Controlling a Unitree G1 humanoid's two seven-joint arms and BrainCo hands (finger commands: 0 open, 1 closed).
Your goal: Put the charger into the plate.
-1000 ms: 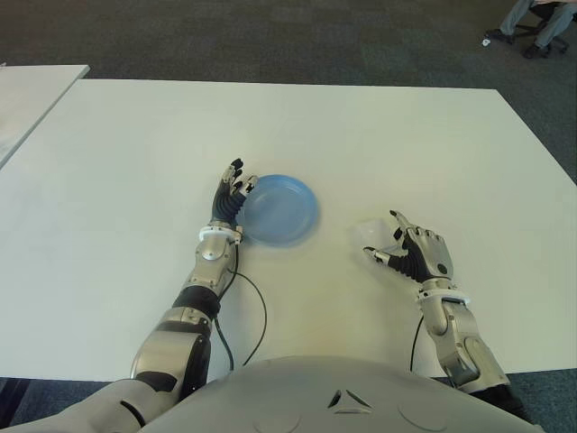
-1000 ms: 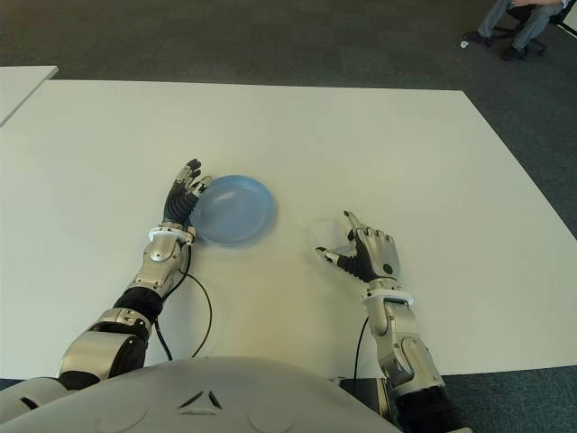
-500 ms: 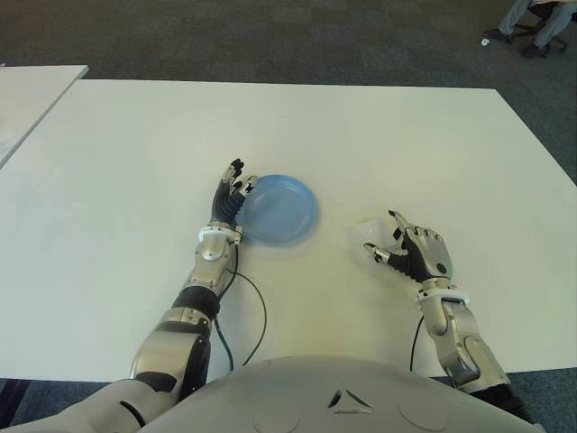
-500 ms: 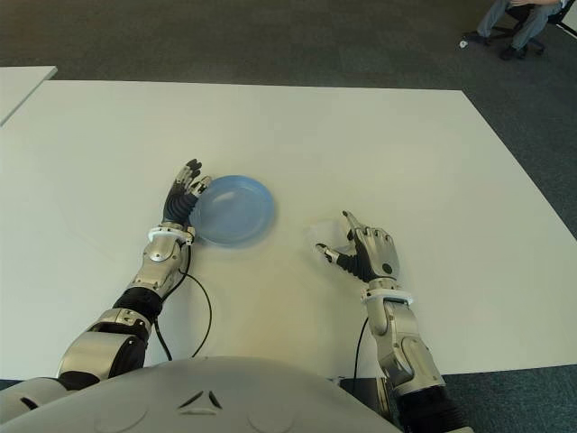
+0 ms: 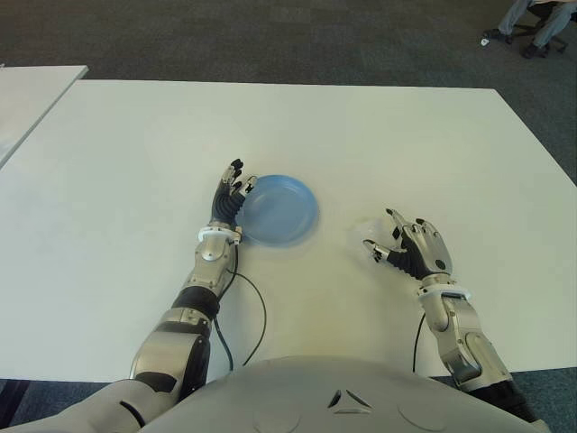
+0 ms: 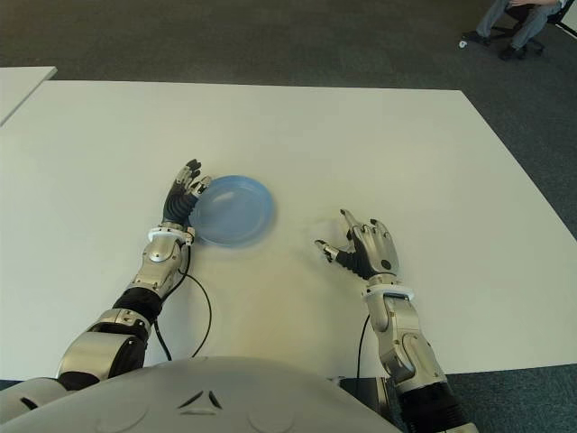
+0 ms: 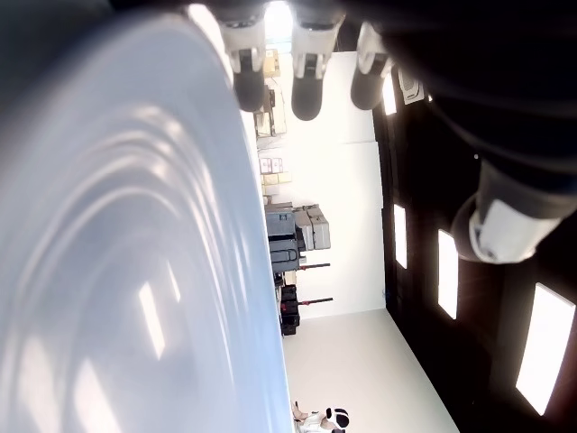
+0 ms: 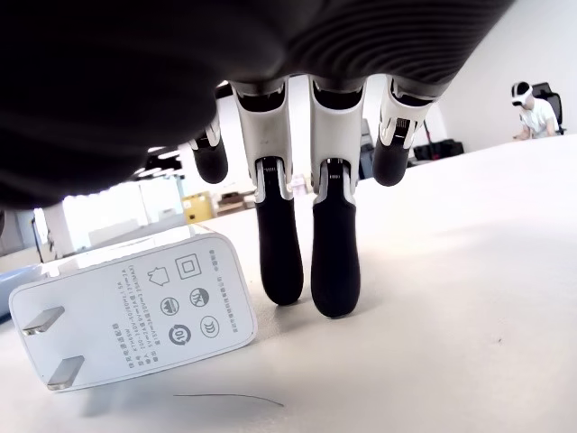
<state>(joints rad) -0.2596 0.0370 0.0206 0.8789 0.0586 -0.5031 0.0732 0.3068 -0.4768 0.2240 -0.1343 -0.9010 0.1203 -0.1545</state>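
The white charger (image 5: 367, 233) lies on the white table (image 5: 361, 135), right of the blue plate (image 5: 281, 209); its two prongs and printed label show in the right wrist view (image 8: 135, 311). My right hand (image 5: 394, 240) is just right of the charger, open, its fingers (image 8: 311, 244) pointing forward above the table beside the charger without gripping it. My left hand (image 5: 235, 181) shows against the plate's left rim (image 7: 108, 271), fingers stretched out and holding nothing.
A black cable (image 5: 260, 316) loops on the table by my left forearm. A second white table (image 5: 27, 90) stands at the far left. A person's legs on a chair (image 5: 532, 23) show at the far right back.
My right hand has edged slightly forward toward the charger and its fingers have spread a little. The left hand, plate and charger have not moved.
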